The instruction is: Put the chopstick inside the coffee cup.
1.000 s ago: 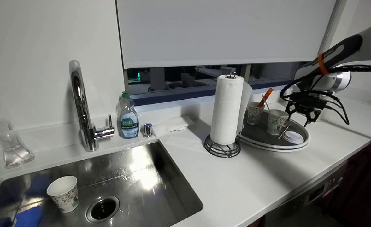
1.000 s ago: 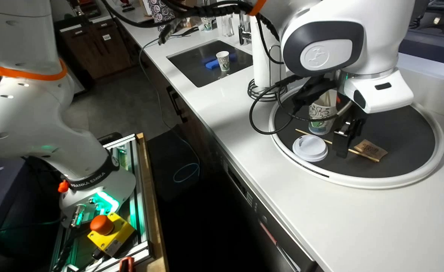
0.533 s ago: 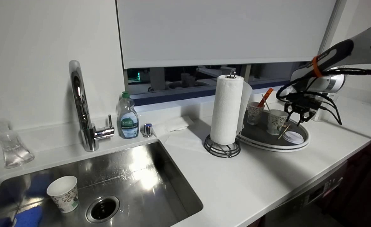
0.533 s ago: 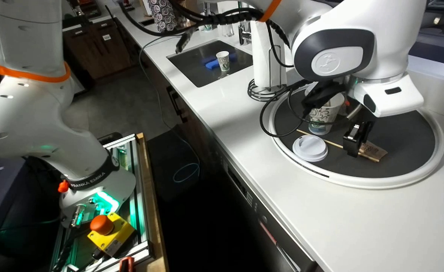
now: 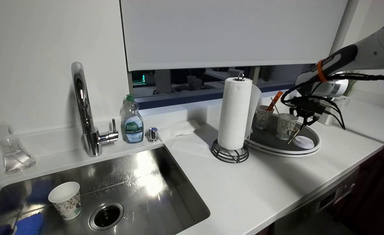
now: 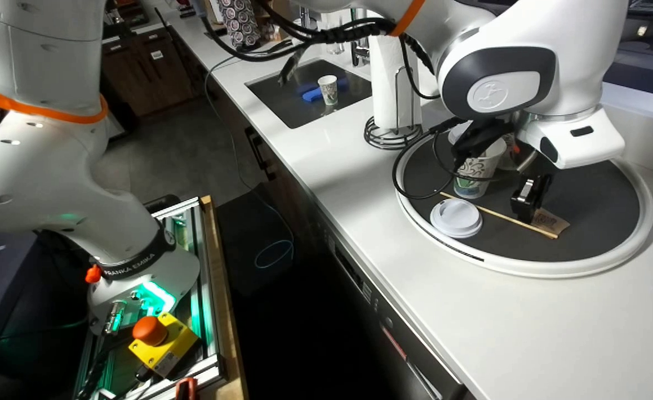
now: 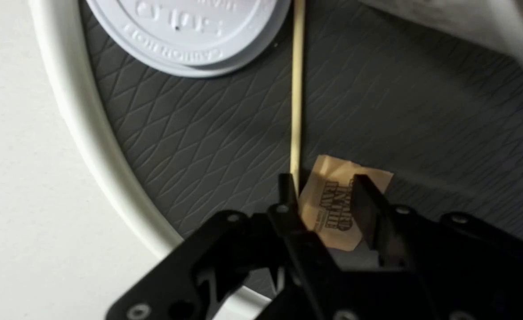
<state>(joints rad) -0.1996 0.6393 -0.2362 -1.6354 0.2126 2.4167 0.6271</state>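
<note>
The chopstick I see is a thin pale wooden stick (image 7: 297, 98) lying flat on the dark round tray (image 6: 532, 270). An orange-red stick (image 5: 276, 99) stands in the back paper cup (image 5: 263, 117). A white patterned paper cup (image 6: 473, 186) with a thin stick in it stands behind the wooden chopstick; no grey-beige mug shows. My gripper (image 7: 326, 191) is partly open low over the tray. The wooden stick runs under the left finger (image 7: 287, 191); whether it touches is unclear. The gripper (image 6: 525, 218) hides part of the stick's far end in an exterior view.
A white lid (image 6: 456, 218) lies beside the stick. A brown sugar packet (image 7: 332, 231) lies below the gripper. A paper towel roll (image 5: 236, 114) stands beside the tray. The sink holds another paper cup (image 5: 67, 202). A white planter (image 5: 337, 112) stands behind the arm.
My gripper has moved along the stick, toward the packet and away from the lid. Its fingers look closer together in an exterior view. The stick and cups have not visibly moved.
</note>
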